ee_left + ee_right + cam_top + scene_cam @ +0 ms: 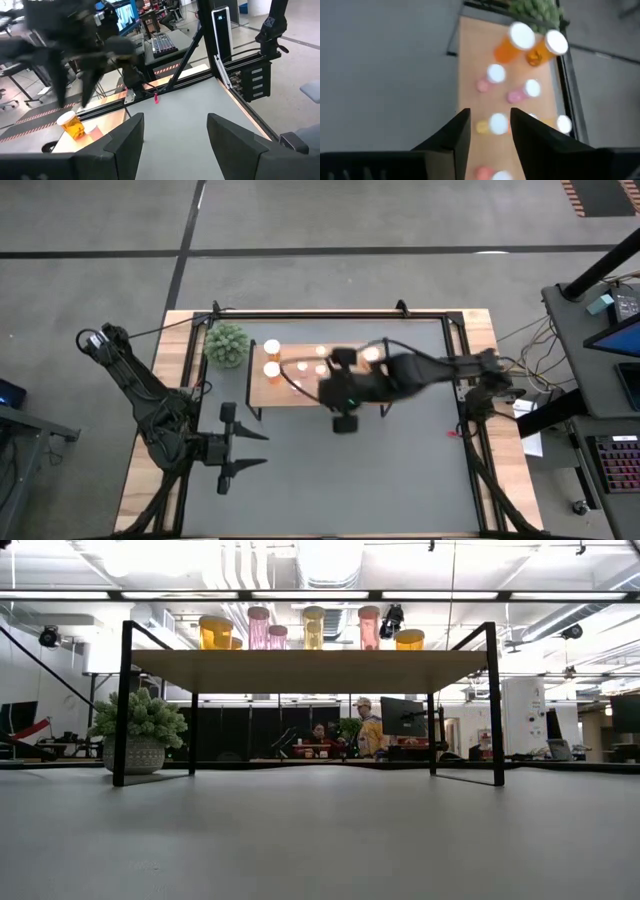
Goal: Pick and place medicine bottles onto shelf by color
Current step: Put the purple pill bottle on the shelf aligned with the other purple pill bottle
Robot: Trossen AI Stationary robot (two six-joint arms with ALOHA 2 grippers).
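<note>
Bottles: white-capped cylinders, three orange bottles (512, 47), pink bottles (487, 80) and two yellow bottles (490, 124), stand upright on the shelf (470, 60), right under and just ahead of the right gripper (490, 122).
Shelf: a flat light-wood board on thin black metal legs, on the matte grey table (400, 470); it lies beneath the right gripper and well ahead of the left one.
Right gripper: hangs above the shelf's middle, its dark fingers a narrow gap apart with nothing between them; a yellow bottle's cap shows through the gap from above.
Left gripper: (175, 135) waits high over the table, well off from the shelf, fingers wide apart and empty.
Plant: a green spiky ball (226, 345) in a pot sits just beyond the shelf's far end from the right gripper, beside two of the orange bottles.
Risk: the bottles look light, smooth and closely spaced, so, as a judgement, a finger that comes down off-centre could tip a neighbour, and a fallen round bottle would likely roll off the rimless board.
Risk, colour: a nudged bottle could also slide out of its colour group.
</note>
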